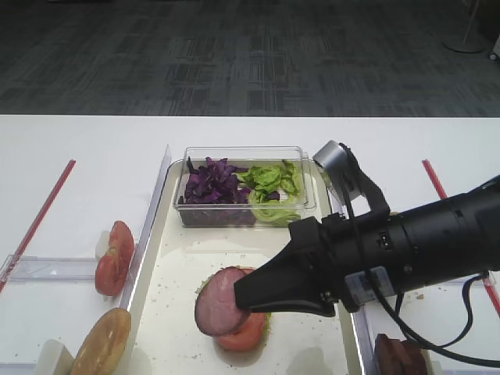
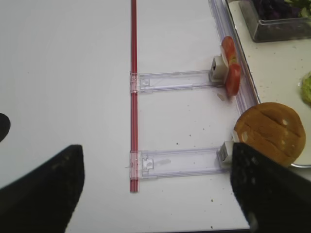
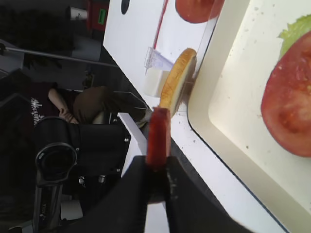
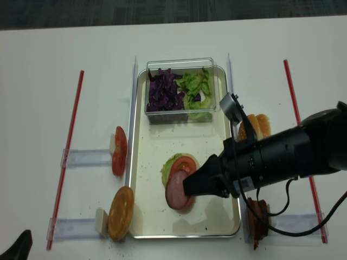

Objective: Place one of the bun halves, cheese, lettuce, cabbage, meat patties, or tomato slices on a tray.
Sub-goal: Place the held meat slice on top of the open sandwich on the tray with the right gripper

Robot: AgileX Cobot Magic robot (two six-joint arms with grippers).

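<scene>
Right gripper (image 1: pixel 248 303) fills the foreground of the exterior high view, jaws pinched on a meat patty (image 1: pixel 220 301) held on edge just above the stack on the tray (image 1: pixel 176 258): tomato slice (image 1: pixel 244 332) over a bit of lettuce. Risk, as I judge it: patty is tilted, so on release it may slide off the tomato or stick to a pad and lift away. Counts: one clear box (image 1: pixel 244 186) with cabbage (image 1: pixel 211 183) and lettuce (image 1: pixel 269 187), two tomato slices in the left rack (image 1: pixel 113 258), three bun halves (image 1: pixel 101 340).

Right wrist: patty clamped edge-on between the pads, one tomato on the tray, one bun half standing outside the rim.

Left wrist: left gripper spread wide, holding nothing, over bare table well clear of the tray; one bun half, racked tomato.

Realsense overhead: one patty in the grip, another dark stack in the right rack, count unclear, plus two bun halves on the right
</scene>
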